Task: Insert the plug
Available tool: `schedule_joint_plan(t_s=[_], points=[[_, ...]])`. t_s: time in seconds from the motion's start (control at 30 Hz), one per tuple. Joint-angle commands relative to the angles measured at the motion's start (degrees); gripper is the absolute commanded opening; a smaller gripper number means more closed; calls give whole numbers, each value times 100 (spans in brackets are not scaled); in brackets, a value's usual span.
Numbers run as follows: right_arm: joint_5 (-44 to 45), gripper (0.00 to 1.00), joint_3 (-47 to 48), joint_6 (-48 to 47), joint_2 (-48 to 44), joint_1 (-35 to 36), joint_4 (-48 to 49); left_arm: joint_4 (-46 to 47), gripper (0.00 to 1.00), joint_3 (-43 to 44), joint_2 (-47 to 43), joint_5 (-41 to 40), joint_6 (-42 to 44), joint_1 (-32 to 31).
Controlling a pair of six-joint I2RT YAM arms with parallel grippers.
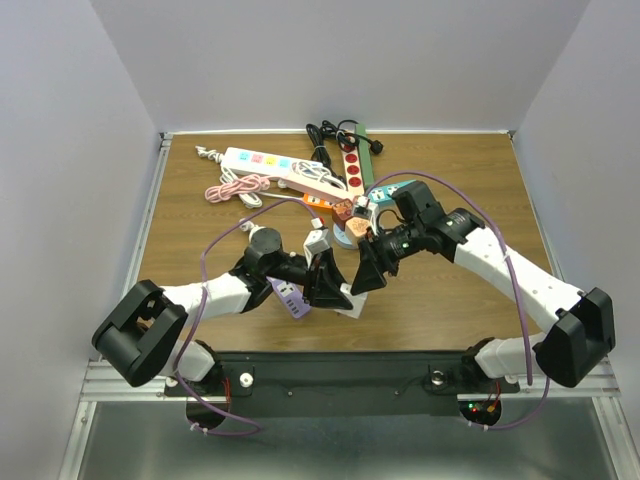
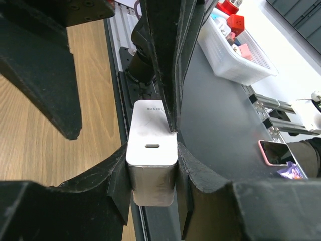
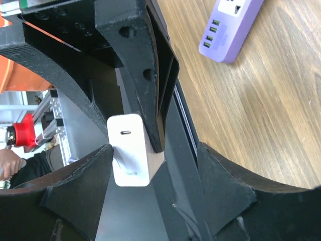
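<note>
The plug is a white charger block (image 2: 152, 150) with a slot port in its end face. My left gripper (image 2: 152, 170) is shut on its two sides and holds it well above the table. My right gripper (image 3: 154, 150) is open and straddles the same block (image 3: 128, 150) together with one left finger (image 3: 145, 75). Its left pad (image 3: 100, 160) is at the block's side, and its right pad (image 3: 210, 165) stands well off. A purple power strip (image 1: 290, 297) lies beside the left gripper (image 1: 325, 285) and also shows in the right wrist view (image 3: 228, 25).
At the back of the table lie a white power strip (image 1: 262, 162), a red one (image 1: 352, 160), a teal one (image 1: 385, 190), a coiled pink cable (image 1: 235, 187) and black cables (image 1: 325, 135). The black base rail (image 1: 330, 370) runs along the near edge.
</note>
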Motion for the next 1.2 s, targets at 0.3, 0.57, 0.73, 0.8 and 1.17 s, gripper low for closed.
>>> schedule_joint_plan(t_s=[0.3, 0.57, 0.73, 0.8, 1.17], points=[[371, 66, 160, -406, -150, 340, -715, -2, 0, 318, -145, 86, 212, 61], [362, 66, 99, -415, -176, 428, -715, -37, 0, 353, -171, 68, 247, 78], [433, 60, 248, -564, -97, 437, -697, -37, 0, 326, -206, 68, 247, 78], [459, 56, 362, -635, -27, 437, -619, -28, 0, 326, -197, 68, 238, 78], [441, 0, 301, -547, -9, 437, -179, -212, 14, 352, -127, -133, 334, 78]])
